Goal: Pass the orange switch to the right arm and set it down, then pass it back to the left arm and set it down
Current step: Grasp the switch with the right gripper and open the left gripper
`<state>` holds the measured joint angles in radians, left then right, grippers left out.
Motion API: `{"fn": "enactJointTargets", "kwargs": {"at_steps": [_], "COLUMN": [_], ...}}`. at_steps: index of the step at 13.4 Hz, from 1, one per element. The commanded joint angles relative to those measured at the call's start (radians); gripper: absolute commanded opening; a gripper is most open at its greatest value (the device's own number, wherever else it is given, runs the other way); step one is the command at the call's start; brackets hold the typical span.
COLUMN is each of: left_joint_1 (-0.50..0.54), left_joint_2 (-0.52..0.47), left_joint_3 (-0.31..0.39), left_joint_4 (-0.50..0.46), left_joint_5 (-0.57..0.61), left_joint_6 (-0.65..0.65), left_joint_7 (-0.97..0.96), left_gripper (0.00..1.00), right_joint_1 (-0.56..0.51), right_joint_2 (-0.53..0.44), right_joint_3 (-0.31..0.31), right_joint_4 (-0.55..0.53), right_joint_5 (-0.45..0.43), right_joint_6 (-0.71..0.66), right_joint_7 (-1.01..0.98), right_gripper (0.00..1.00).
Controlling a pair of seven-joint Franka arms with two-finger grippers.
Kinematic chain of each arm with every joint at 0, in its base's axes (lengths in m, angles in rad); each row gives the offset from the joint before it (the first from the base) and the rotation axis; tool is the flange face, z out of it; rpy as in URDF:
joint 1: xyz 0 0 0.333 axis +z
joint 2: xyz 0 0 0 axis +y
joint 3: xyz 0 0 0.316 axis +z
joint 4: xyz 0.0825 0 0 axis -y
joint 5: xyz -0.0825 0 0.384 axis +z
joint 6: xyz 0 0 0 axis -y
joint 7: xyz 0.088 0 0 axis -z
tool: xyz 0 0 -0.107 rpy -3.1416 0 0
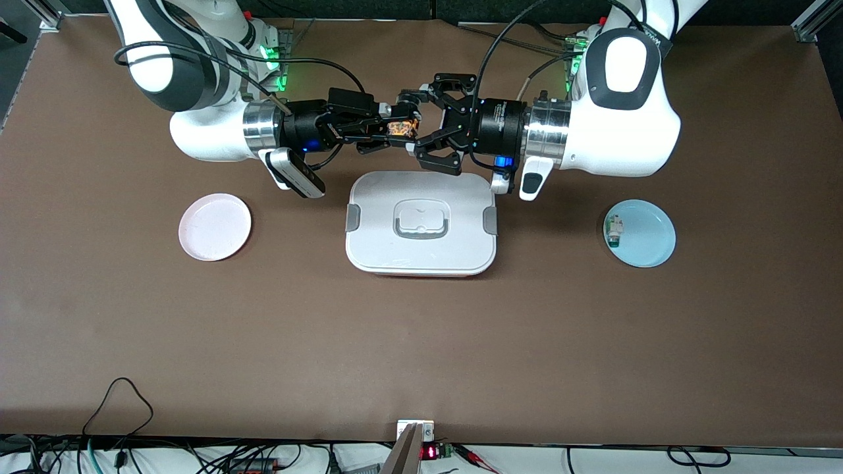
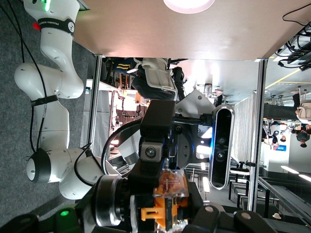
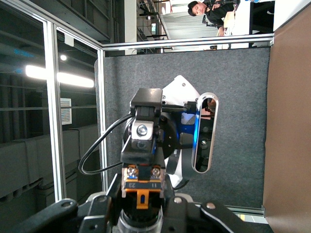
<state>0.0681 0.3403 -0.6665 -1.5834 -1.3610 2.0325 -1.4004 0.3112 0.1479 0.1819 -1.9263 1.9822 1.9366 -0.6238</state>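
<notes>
Switch (image 1: pixel 402 128) hangs in the air over the table just past the box (image 1: pixel 421 224), both grippers meeting on it: right gripper (image 1: pixel 388 129) clamped tight, left gripper (image 1: pixel 416 131) part-open around it.

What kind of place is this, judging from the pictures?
Most likely a robotics lab. Two arms are bolted at a brown table, passing an orange switch between the left gripper and right gripper above a box. Aluminium framing and loose cables surround it.
</notes>
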Motion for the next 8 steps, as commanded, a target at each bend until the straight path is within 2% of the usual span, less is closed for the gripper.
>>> {"fn": "enactJointTargets", "kwargs": {"at_steps": [1,3,4,5,6,7,8], "left_joint_1": [-0.005,-0.005,-0.005,-0.004,-0.004,-0.004,-0.004], "left_joint_2": [0.011,0.011,0.011,0.011,0.011,0.010,0.009], "left_joint_3": [-0.002,-0.002,-0.002,-0.002,-0.001,0.004,0.005], "left_joint_4": [0.016,0.016,0.016,0.016,0.016,0.017,0.020], "left_joint_5": [-0.020,-0.015,-0.015,-0.013,-0.009,-0.001,-0.003], "left_joint_6": [0.006,0.006,0.005,0.005,0.003,0.003,0.003], "left_joint_7": [-0.014,-0.014,-0.015,-0.020,-0.025,-0.022,-0.020], "left_gripper": [0.00,0.00,0.04,0.20,0.50,0.99,1.00], "right_joint_1": [-0.012,-0.012,-0.012,-0.012,-0.012,-0.012,-0.012], "right_joint_2": [-0.010,-0.010,-0.010,-0.010,-0.008,-0.005,-0.005], "right_joint_3": [0.007,0.005,0.007,0.005,0.007,0.007,0.007], "right_joint_4": [-0.011,-0.011,-0.011,-0.013,-0.014,-0.014,-0.014], "right_joint_5": [0.010,0.010,0.009,0.007,0.007,0.007,0.007], "right_joint_6": [0.004,0.004,0.004,0.004,0.004,0.004,0.004], "right_joint_7": [-0.027,-0.027,-0.028,-0.043,-0.074,-0.089,-0.089], "right_gripper": [0.25,0.25,0.25,0.25,0.25,0.25,0.25]}}
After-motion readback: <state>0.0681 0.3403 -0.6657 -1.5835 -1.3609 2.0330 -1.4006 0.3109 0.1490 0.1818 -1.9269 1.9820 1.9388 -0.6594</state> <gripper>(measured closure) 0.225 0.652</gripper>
